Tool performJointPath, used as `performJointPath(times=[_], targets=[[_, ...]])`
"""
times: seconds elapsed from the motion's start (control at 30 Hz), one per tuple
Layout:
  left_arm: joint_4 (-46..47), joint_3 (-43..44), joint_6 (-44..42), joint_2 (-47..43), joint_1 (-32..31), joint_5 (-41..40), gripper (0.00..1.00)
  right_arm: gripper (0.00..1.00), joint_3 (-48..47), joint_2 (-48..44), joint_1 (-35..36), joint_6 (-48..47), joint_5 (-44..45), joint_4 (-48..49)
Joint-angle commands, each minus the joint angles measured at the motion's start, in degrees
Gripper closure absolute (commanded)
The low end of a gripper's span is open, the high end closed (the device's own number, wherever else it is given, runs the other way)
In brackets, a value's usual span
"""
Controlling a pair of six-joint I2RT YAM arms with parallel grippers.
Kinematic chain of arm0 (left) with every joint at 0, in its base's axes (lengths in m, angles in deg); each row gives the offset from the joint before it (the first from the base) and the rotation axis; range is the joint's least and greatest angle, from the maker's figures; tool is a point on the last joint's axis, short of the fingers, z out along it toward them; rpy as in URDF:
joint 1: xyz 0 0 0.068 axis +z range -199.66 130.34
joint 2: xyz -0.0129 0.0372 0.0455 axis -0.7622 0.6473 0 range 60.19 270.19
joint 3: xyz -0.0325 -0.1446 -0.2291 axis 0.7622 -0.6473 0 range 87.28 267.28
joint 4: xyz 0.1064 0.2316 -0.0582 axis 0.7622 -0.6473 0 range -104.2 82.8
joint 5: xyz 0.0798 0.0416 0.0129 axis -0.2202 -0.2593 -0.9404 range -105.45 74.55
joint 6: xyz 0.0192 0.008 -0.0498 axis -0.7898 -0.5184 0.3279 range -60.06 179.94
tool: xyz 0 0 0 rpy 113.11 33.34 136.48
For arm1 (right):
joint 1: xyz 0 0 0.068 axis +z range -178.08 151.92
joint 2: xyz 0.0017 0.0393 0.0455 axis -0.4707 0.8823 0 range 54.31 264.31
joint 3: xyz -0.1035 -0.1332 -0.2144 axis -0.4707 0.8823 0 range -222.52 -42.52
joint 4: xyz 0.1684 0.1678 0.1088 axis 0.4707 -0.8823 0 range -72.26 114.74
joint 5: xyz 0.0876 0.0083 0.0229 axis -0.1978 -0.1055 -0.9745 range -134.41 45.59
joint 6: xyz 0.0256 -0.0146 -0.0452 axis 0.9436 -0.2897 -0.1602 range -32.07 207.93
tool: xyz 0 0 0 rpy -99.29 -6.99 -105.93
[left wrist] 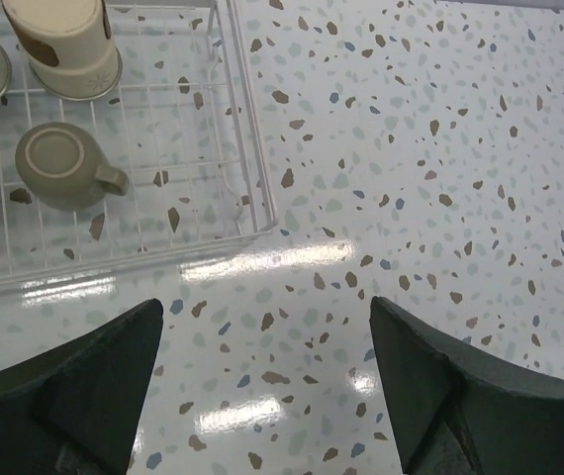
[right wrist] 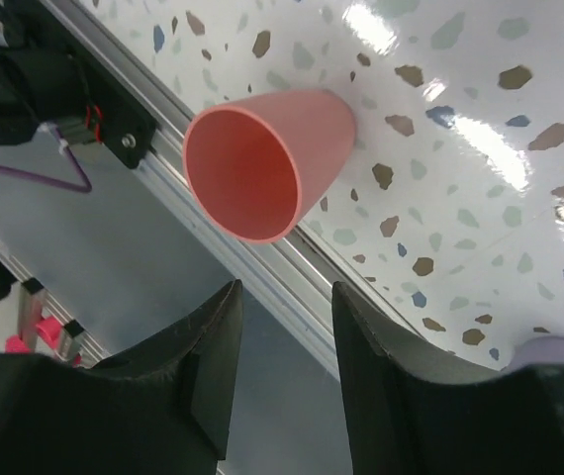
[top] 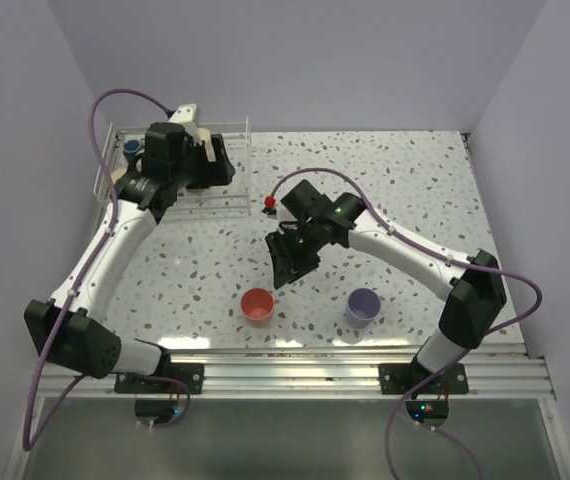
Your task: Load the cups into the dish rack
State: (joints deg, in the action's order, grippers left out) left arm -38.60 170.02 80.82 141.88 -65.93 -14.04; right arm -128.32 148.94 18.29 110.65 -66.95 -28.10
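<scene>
The white wire dish rack (top: 248, 150) stands at the back left. It holds an olive handled cup (left wrist: 59, 163) upside down, a beige brown-spotted cup (left wrist: 64, 45), and a blue cup (top: 133, 147) at its far left corner. My left gripper (top: 210, 160) hovers at the rack's right side and is open (left wrist: 265, 307) over bare table beside the rack's rim (left wrist: 252, 119). A red cup (top: 257, 305) stands upright near the front edge. My right gripper (top: 290, 260) hangs above and just behind the red cup (right wrist: 262, 163), partly open (right wrist: 285, 289) and empty. A lavender cup (top: 363, 307) stands to its right.
A small red object (top: 268, 203) on my right arm's purple cable shows near the rack's front right corner. An aluminium rail (top: 295, 365) runs along the table's near edge, close behind the red cup in the right wrist view. The lavender cup's rim (right wrist: 549, 346) shows beside my right finger.
</scene>
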Motion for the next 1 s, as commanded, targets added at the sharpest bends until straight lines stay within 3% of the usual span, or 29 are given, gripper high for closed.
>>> performJointPath(times=[0.0, 0.4, 0.73, 0.9, 0.93, 0.97], targets=[[1.8, -2.8, 2.5, -6.6, -0.3, -0.6, 0.12, 0.55, 2.4, 0.8, 2.3, -1.9, 2.9, -0.9], [-0.5, -11.4, 5.7, -17.7, -0.3, -1.2, 0.13, 0.59, 4.4, 4.9, 5.9, 2.1, 3.0, 4.7], [-1.2, -11.7, 5.5, -19.0, -0.3, -1.2, 0.13, 0.60, 3.3, 8.2, 6.4, 4.0, 2.5, 7.0], [-1.2, -11.5, 5.2, -18.2, -0.4, -1.2, 0.13, 0.68, 1.8, 10.4, 7.3, 3.9, 5.2, 5.6], [-1.2, -11.3, 5.0, -18.1, -0.3, -1.2, 0.13, 0.72, 0.9, 11.2, 7.5, 3.7, 6.0, 5.1], [-1.2, -11.1, 5.0, -18.0, -0.4, -2.5, 0.13, 0.83, 0.4, 11.5, 7.7, 3.4, 7.1, 3.5]])
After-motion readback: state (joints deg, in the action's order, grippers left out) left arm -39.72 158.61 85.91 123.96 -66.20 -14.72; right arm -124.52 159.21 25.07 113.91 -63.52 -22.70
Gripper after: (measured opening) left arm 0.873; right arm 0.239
